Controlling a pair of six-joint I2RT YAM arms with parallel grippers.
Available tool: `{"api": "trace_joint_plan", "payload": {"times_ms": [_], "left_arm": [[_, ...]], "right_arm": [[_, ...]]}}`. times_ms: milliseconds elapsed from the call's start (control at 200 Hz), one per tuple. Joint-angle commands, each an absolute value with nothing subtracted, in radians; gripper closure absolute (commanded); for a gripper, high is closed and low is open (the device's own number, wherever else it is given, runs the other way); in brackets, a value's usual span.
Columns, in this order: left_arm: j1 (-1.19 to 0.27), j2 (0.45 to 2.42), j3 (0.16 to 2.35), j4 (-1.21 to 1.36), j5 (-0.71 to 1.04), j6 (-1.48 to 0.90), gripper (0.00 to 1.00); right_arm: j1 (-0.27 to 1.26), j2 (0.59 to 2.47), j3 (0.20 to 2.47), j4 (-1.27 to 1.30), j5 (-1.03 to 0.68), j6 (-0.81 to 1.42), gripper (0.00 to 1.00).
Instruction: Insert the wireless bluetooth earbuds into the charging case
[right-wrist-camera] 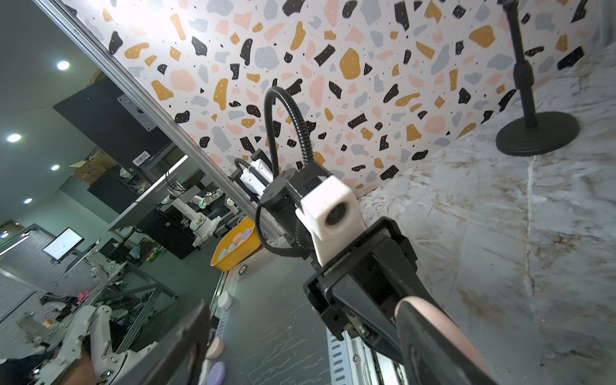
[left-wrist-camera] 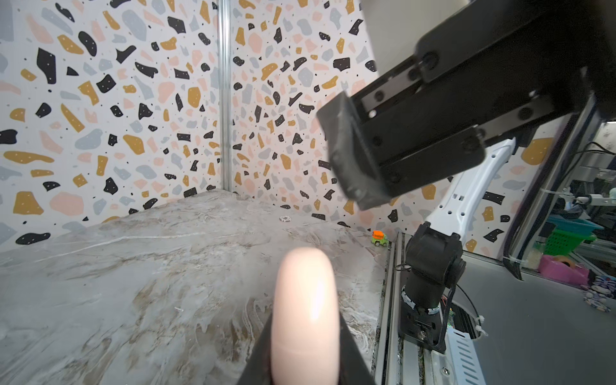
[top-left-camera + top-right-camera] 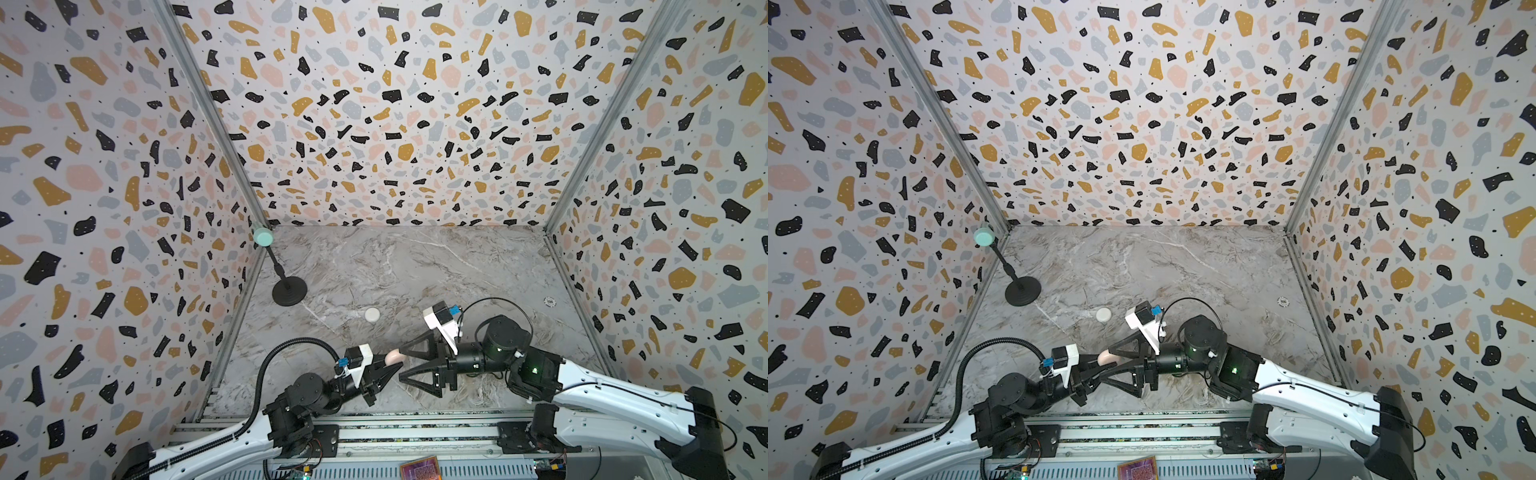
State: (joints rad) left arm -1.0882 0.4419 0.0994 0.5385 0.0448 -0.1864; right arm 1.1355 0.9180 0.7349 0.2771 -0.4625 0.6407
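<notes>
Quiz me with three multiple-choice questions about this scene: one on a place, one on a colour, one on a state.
1. Where is the white round case?
A. on the marble table
B. inside a drawer
C. hanging on the wall

2. What colour is the case in the left gripper?
A. mint
B. pale pink
C. black

3. How do the right gripper jaws stand?
A. shut on a white case
B. shut, empty
C. wide apart

Answers:
1. A, it lies alone on the marble.
2. B, the left wrist view shows it pale pink between the fingers.
3. C, both top views show a wide gap.
</notes>
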Motion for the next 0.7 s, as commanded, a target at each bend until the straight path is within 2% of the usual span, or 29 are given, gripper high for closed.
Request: {"api": "trace_joint_plan", "payload": {"times_ms": [0, 115, 170, 265, 471, 696], "left_arm": [[-1.083, 0.482, 0.173, 0.584, -0.003, -0.251, 1.00], [-1.084, 0.586, 0.247, 0.578, -0.076, -0.459, 1.00], [-1.083, 0.653, 0.290, 0.539, -0.090, -0.542, 1.00], [-1.083, 0.770, 0.333, 0.505, -0.132, -0.670, 1.00], [-1.076, 1.014, 0.391, 0.511, -0.207, -0.796, 1.00], [-1.026, 1.241, 0.504, 0.404, -0.172, -0.843, 1.00]], "right_arm": [[1.109, 0.828, 0.770, 0.137, -0.212, 0.623, 0.12], [1.068, 0.761, 0.826, -0.077, 0.069, 0.653, 0.11], [1.035, 0.732, 0.832, -0.144, 0.131, 0.665, 0.11], [0.976, 0.688, 0.806, -0.183, 0.131, 0.681, 0.11], [0.931, 0.663, 0.763, -0.221, 0.140, 0.686, 0.11], [0.928, 0.640, 0.722, -0.226, 0.133, 0.690, 0.11]]}}
